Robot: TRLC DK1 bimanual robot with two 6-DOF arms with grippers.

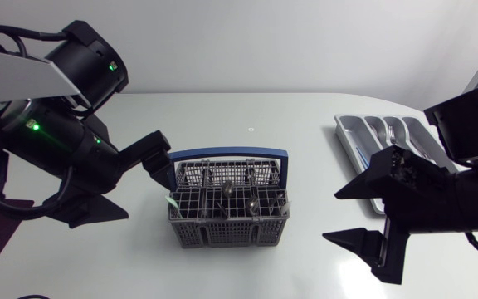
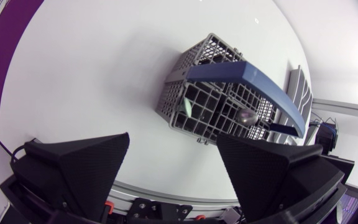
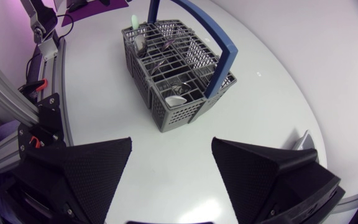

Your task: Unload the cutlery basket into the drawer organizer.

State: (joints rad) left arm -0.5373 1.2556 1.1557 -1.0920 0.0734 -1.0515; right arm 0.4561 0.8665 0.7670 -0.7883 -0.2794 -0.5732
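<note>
With our left gripper (image 1: pixel 143 195) and right gripper (image 1: pixel 332 218) both wide open and empty, the cutlery basket (image 1: pixel 228 203) at the table's middle holds several pieces to unload, and the drawer organizer (image 1: pixel 344 137) at the right edge shows few

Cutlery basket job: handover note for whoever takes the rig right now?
Left gripper: open, empty, just short of the basket.
Right gripper: open, empty, to the basket's right, near the organizer.
Basket stands mid-table with cutlery in it. Organizer sits at the table's right, partly hidden by the right arm; it seems to hold a few pieces.
Done: a few pieces at most.
Left: nearly all the unloading.
</note>
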